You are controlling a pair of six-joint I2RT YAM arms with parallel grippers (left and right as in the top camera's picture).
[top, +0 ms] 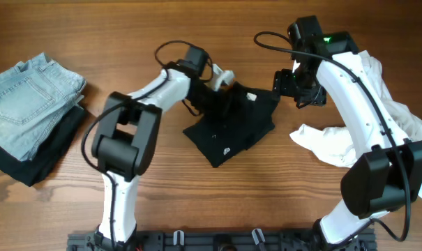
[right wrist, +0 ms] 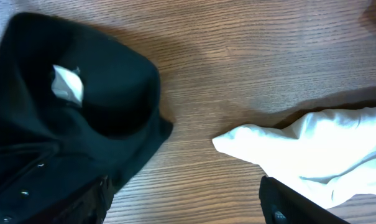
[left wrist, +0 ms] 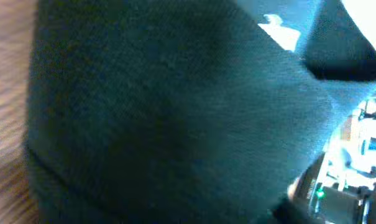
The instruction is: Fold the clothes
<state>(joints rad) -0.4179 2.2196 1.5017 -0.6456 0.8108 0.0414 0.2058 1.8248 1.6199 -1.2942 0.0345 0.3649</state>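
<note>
Wooden table point(top: 266, 202) holds the black cloth point(top: 228, 132) mid-frame, slanting toward the upper right. Left gripper point(top: 221, 78) is nearer, on its top edge — fingers hidden, I cannot tell. Right gripper point(top: 289, 85) hangs just beside the corner, fingers spread, empty.

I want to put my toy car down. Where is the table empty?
The table is bare in front of the black garment and between the jeans stack and the left arm. Crowded around the garment and white clothes.

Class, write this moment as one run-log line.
black garment: mid-table | left gripper: at garment, jaws hidden | right gripper: open, beside it | jeans: stacked | white garment: unfolded
</note>
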